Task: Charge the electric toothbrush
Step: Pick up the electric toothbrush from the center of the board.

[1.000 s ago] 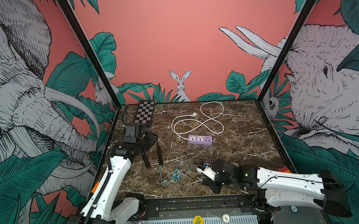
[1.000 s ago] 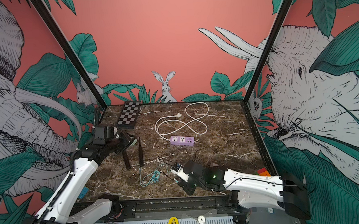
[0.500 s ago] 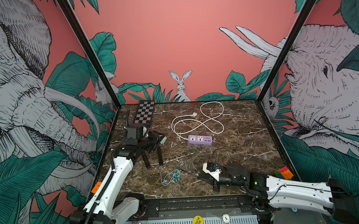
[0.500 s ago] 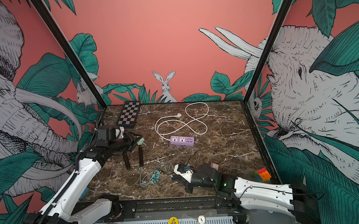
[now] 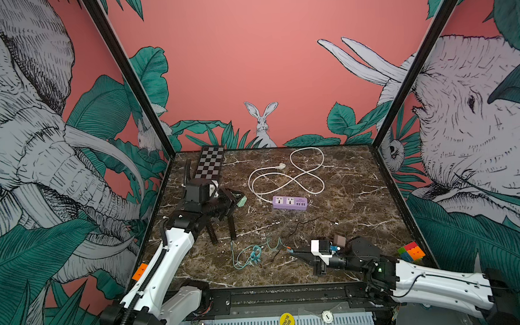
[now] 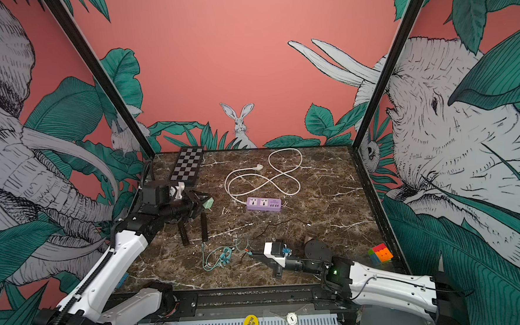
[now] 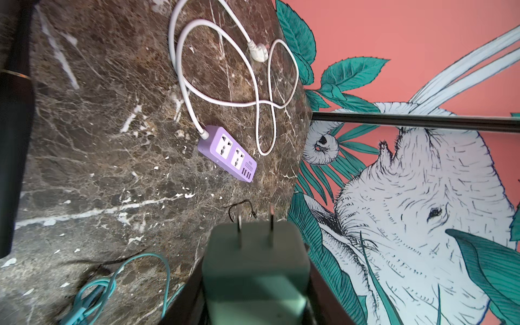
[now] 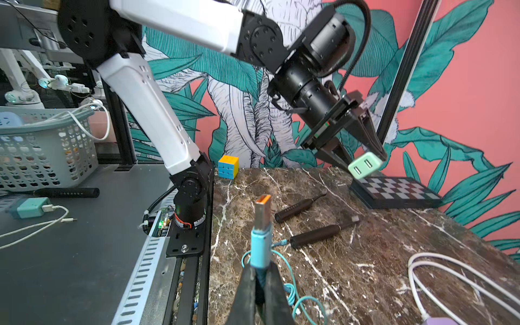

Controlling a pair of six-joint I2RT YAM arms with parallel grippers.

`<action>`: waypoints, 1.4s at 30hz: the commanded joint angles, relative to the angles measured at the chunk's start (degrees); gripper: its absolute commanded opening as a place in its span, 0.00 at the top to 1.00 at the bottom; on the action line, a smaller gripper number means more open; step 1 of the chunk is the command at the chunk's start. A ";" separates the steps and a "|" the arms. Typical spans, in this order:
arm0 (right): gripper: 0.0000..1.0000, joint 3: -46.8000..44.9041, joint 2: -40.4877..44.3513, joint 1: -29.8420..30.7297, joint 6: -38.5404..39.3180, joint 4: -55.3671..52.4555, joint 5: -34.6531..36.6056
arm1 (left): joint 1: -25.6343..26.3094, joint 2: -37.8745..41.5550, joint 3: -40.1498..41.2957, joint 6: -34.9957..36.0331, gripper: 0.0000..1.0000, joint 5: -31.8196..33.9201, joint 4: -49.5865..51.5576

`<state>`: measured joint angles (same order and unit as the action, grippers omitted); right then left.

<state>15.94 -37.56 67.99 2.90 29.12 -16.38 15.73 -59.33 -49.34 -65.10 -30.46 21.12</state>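
The left gripper [image 5: 237, 201] is clamped on a mint-green charger adapter [image 5: 241, 200]. It holds the adapter up off the marble table [image 5: 355, 195], to the left of the purple power strip [image 5: 290, 203] and apart from it. In the left wrist view the adapter's two prongs [image 7: 254, 225] stick out away from the gripper. The right gripper [image 8: 260, 271] is pinched tight on the USB plug [image 8: 263, 230] of a teal cable [image 5: 248, 257]. It sits high over the table on the near side of the strip, with the orange-tipped plug poking out past the fingertips. The cable's loops lie on the marble, nearer than the strip and a little left. Its other end meets the base of one black toothbrush [image 5: 231, 229]. A second toothbrush [image 5: 211, 233] lies just beside that one, both flat on the table, left of the strip and nearer. A thin black wire [image 5: 310, 223] trails between the strip and the right gripper. The strip's white cord [image 5: 284, 180] curls behind it, a chessboard [image 5: 208, 166] sits back and left of it, and a colour cube [image 5: 411, 251] stands well off to its right, near the front corner.
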 commanded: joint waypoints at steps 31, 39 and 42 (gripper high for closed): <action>1.00 43.12 -8.93 -6.55 -1.92 -39.79 25.02 | 4.23 -3.21 -3.09 1.73 1.00 0.50 -2.84; 1.00 44.21 -20.99 -6.36 -2.85 -48.32 19.33 | 4.23 -2.80 -3.37 1.21 1.00 0.66 -2.56; 1.00 46.02 -26.98 -5.76 -2.80 -50.55 17.89 | 4.23 -2.89 -3.34 0.81 1.00 0.60 -2.51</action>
<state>60.69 -61.67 61.63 0.69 -18.22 4.58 19.84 -63.53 -51.20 -63.94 -29.65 19.75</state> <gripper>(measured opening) 0.049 0.440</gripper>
